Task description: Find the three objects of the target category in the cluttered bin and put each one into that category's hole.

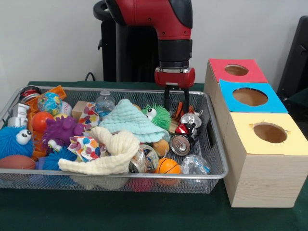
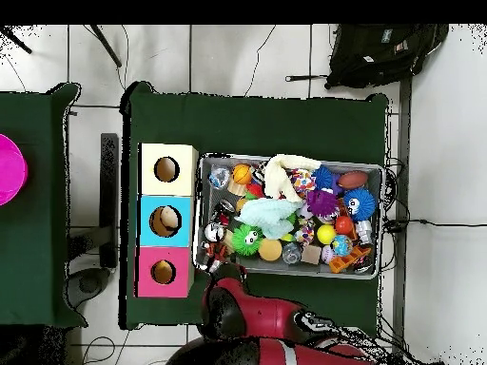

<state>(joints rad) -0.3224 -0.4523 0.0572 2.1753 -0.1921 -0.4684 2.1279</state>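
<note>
**Colours in the bin and boxes**

A mint green cloth [image 1: 127, 122], a cream cloth [image 1: 108, 154], a purple spiky toy [image 1: 60, 131] and an orange basketball [image 1: 168, 166] are seen. Box tops are coloured red [image 1: 236, 70], blue [image 1: 249, 96] and yellow [image 1: 269, 132]. The surface [image 1: 144, 211] is covered in dark green.

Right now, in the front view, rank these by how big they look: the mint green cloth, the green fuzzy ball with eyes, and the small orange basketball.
1. Mint green cloth
2. Green fuzzy ball
3. Orange basketball; it sits nearer the camera, so its true size versus the fuzzy ball is unsure.
</note>
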